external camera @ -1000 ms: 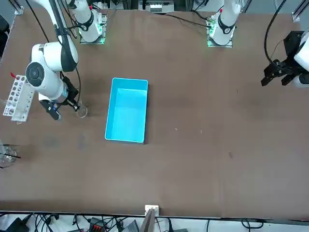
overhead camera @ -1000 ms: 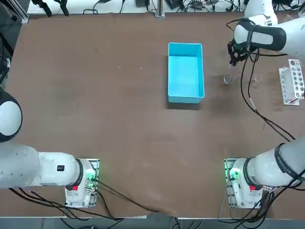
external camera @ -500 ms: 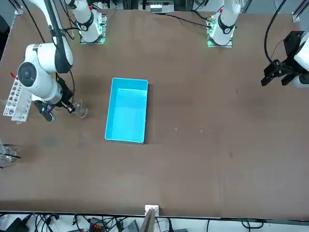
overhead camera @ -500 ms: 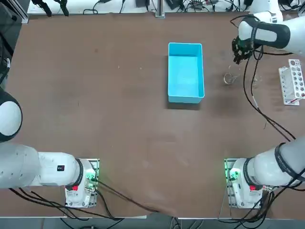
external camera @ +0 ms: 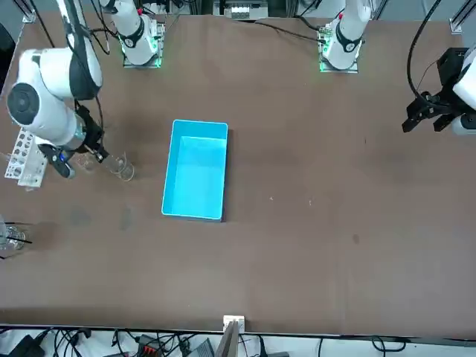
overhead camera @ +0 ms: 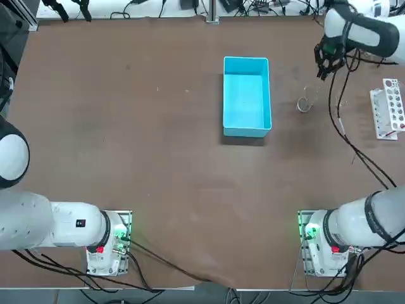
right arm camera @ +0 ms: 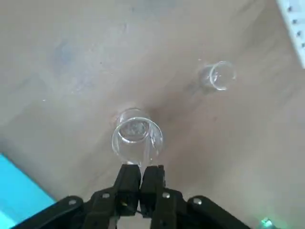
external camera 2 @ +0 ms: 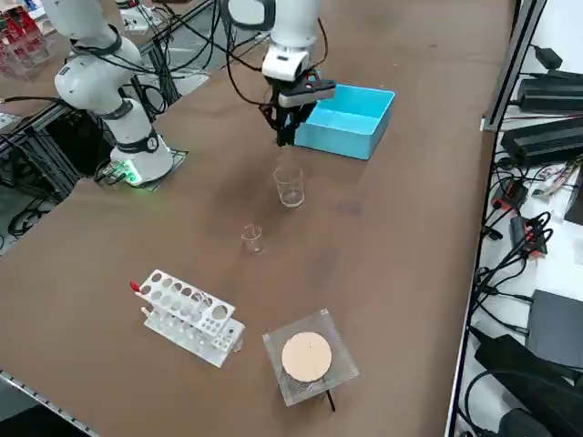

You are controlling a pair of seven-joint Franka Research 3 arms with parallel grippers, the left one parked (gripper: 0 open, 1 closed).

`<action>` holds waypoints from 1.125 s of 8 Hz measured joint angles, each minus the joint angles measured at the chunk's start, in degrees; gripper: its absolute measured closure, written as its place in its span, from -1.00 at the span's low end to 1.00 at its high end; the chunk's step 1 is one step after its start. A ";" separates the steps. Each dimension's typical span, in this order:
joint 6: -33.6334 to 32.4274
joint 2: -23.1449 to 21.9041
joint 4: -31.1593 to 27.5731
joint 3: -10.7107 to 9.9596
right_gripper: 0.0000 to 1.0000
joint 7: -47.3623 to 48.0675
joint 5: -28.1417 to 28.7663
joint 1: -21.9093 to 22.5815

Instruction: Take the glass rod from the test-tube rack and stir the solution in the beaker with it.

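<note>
While the right claw (right arm camera: 140, 179) hangs above the beaker (right arm camera: 137, 139) with its fingers pressed together, whether a glass rod sits between them cannot be told, and the beaker stands upright on the bench (overhead camera: 158, 158) between the blue tray (overhead camera: 246, 104) and the test-tube rack (overhead camera: 388, 107).

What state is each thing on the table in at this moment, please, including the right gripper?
right gripper: shut, raised above the beaker; whether it holds the glass rod cannot be told.
beaker: upright on the table, free of the gripper.
smaller glass vessel: upright, standing apart from the beaker.
test-tube rack: on the table, untouched.
blue tray: open and empty.
square plate with a round disc: lying flat near the rack.
</note>
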 joint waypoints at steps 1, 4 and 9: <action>-3.63 -0.66 2.89 -0.04 0.89 -1.64 0.00 -0.16; -9.97 -0.98 8.60 -0.55 0.89 -17.07 -0.11 -7.63; -3.42 5.89 13.74 -1.17 0.89 -49.54 -0.15 -30.44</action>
